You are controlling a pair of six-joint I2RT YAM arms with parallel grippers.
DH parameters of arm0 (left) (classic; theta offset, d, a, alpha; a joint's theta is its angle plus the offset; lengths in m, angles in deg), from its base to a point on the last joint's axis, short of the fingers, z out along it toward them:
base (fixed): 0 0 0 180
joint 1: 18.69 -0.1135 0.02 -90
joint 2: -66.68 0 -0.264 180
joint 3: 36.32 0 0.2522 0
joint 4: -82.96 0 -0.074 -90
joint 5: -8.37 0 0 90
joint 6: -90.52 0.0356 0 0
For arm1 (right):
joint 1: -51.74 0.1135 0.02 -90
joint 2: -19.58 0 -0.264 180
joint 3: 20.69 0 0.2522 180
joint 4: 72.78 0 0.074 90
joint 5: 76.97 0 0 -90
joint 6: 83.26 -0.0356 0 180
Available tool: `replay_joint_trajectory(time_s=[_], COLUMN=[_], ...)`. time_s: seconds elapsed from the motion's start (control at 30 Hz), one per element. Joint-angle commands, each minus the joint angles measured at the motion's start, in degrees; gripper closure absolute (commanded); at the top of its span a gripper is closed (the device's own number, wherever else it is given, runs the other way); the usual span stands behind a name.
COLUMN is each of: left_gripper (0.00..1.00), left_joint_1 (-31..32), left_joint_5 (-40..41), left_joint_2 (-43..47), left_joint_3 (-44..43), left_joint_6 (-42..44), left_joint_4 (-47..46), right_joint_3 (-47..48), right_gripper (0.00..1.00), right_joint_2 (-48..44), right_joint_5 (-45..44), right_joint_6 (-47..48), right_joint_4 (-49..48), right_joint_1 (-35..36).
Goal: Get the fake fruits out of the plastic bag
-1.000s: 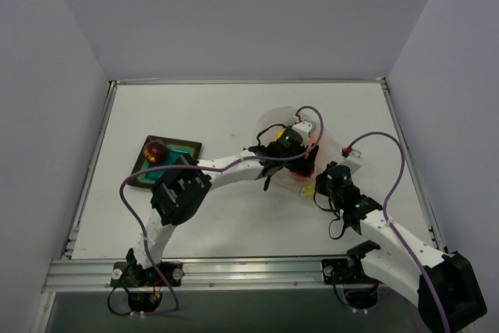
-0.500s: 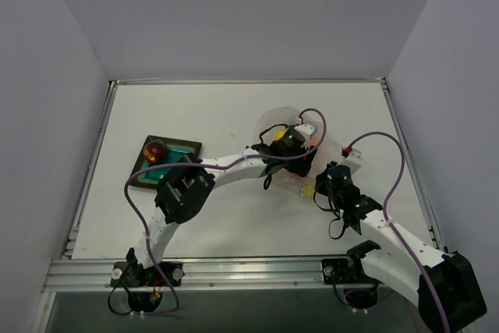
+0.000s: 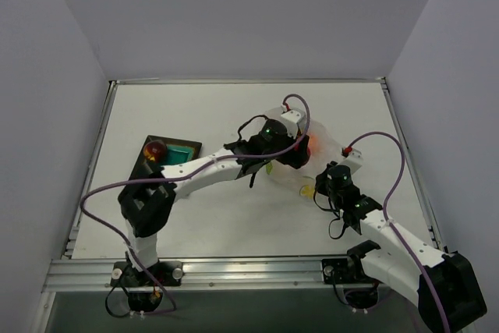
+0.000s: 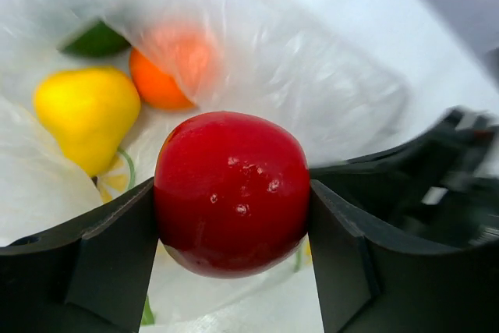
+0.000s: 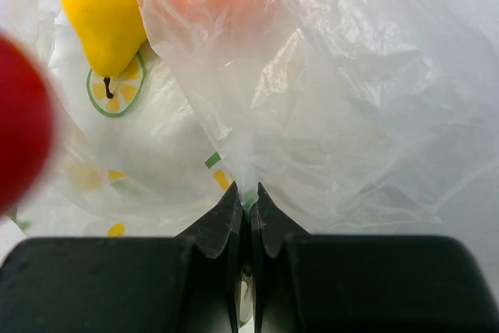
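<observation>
My left gripper (image 4: 232, 220) is shut on a glossy red ball (image 4: 232, 193), held just above the open plastic bag (image 4: 312, 83). Inside the bag lie a yellow pear (image 4: 86, 115), an orange fruit (image 4: 168, 68) under film, and a green one (image 4: 95, 39). My right gripper (image 5: 249, 193) is shut on a pinch of the bag's film (image 5: 351, 115); the pear (image 5: 101, 13) and the blurred red ball (image 5: 23, 122) show beyond it. From above, the left gripper (image 3: 300, 146) hangs over the bag (image 3: 327, 142), and the right gripper (image 3: 316, 189) is at its near edge.
A dark square tray (image 3: 183, 150) with a teal centre sits at the left, with a dark red-brown ball (image 3: 155, 148) in its far corner. The left arm stretches across the table between tray and bag. Raised rails border the table.
The left gripper has narrowed onto the red ball and risen higher over the bag. Its elbow has swung left. The right arm has not moved.
</observation>
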Motion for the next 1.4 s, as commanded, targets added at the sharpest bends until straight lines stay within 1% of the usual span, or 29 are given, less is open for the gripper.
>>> replay_joint_trajectory(time_s=[0.0,0.03,0.1,0.13,0.17,0.2,0.23,0.27,0.3,0.33,0.37,0.4,0.43,0.5,0.57,0.63,0.77,0.83,0.9,0.93,1.03,1.07,1.23,1.27,1.37], left_gripper=[0.68,0.68,0.68,0.67,0.67,0.66,0.66,0.64,0.64,0.63,0.63,0.63,0.63,0.63,0.63,0.63,0.62,0.62,0.61,0.55,0.43,0.38,0.29,0.25,0.18], left_joint_1=[-2.60,-3.39,-5.24,-7.33,-8.49,-9.63,-11.90,-13.41,-14.81,-16.57,-20.93,-22.81,-24.48,-26.59,-26.78,-26.87,-27.13,-27.13,-27.22,-27.31,-27.66,-27.66,-27.66,-27.66,-27.48], left_joint_5=[-1.86,-1.86,-0.47,0.93,3.12,9.58,13.56,17.69,21.56,27.17,28.44,29.15,32.03,37.40,43.54,46.29,52.00,52.45,52.45,52.45,50.70,50.00,45.43,44.81,42.09], left_joint_2=[11.53,13.28,18.38,20.23,23.72,25.33,27.08,29.80,30.87,31.66,32.98,33.51,34.04,34.48,33.26,31.50,23.79,20.88,19.37,18.23,16.56,16.29,16.99,17.25,18.48], left_joint_3=[2.06,3.64,9.53,11.55,15.74,17.79,19.64,21.13,23.24,24.04,25.01,26.32,28.77,30.63,32.48,32.92,30.74,29.77,29.32,29.32,29.06,29.15,30.02,30.11,29.76], left_joint_6=[-2.23,-3.11,-5.57,-6.10,-6.72,-6.90,-7.33,-8.38,-8.91,-11.09,-12.07,-12.60,-12.96,-12.35,-10.95,-10.33,-10.32,-10.59,-10.59,-10.59,-10.59,-10.50,-10.94,-10.94,-10.76], left_joint_4=[-9.86,-11.01,-14.70,-15.41,-15.68,-15.16,-14.03,-10.36,-7.89,-5.77,-3.32,-2.86,-2.50,-1.71,-1.97,-1.97,1.09,3.21,3.04,2.86,2.16,0.42,-1.79,-2.06,-2.15], right_joint_3=[-0.45,-0.45,-0.53,-0.53,-0.53,-0.45,-0.36,-0.53,-0.53,-0.53,-0.53,-0.53,-0.45,-0.45,-0.36,-0.27,-0.27,-0.27,-0.18,-0.18,-0.10,-0.10,-0.10,-0.10,-0.01], right_gripper=[1.00,1.00,1.00,1.00,1.00,1.00,1.00,1.00,1.00,1.00,1.00,1.00,1.00,1.00,1.00,1.00,1.00,1.00,1.00,1.00,1.00,1.00,1.00,1.00,1.00], right_joint_2=[-0.19,-0.28,-0.28,-0.28,-0.28,-0.28,-0.20,-0.28,-0.54,-0.46,-0.46,-0.37,-0.28,-0.11,0.16,0.51,0.51,0.51,0.68,0.77,0.95,0.95,1.12,1.04,1.21], right_joint_5=[-1.97,-1.97,-1.97,-2.05,-2.06,-2.06,-2.06,-2.14,-2.14,-2.23,-2.14,-2.14,-1.97,-1.97,-1.88,-1.62,-1.53,-1.53,-1.53,-1.53,-1.44,-1.53,-1.53,-1.62,-1.62], right_joint_6=[-0.04,0.05,-0.04,0.05,-0.04,0.05,0.14,0.05,0.05,-0.04,0.05,0.14,0.23,0.31,0.40,0.49,0.58,0.58,0.58,0.58,0.58,0.58,0.58,0.58,0.58], right_joint_4=[-0.48,-0.56,-0.56,-0.57,-0.65,-0.57,-0.65,-0.57,-0.57,-0.57,-0.74,-0.74,-0.74,-0.83,-0.92,-1.00,-1.01,-1.09,-1.00,-1.00,-1.09,-1.01,-0.92,-1.00,-0.92], right_joint_1=[0.58,0.58,0.75,0.67,0.67,0.84,0.76,0.84,0.93,0.84,0.93,0.93,1.02,1.02,1.02,1.02,0.93,1.02,1.02,1.11,1.02,1.11,1.11,1.02,1.11])
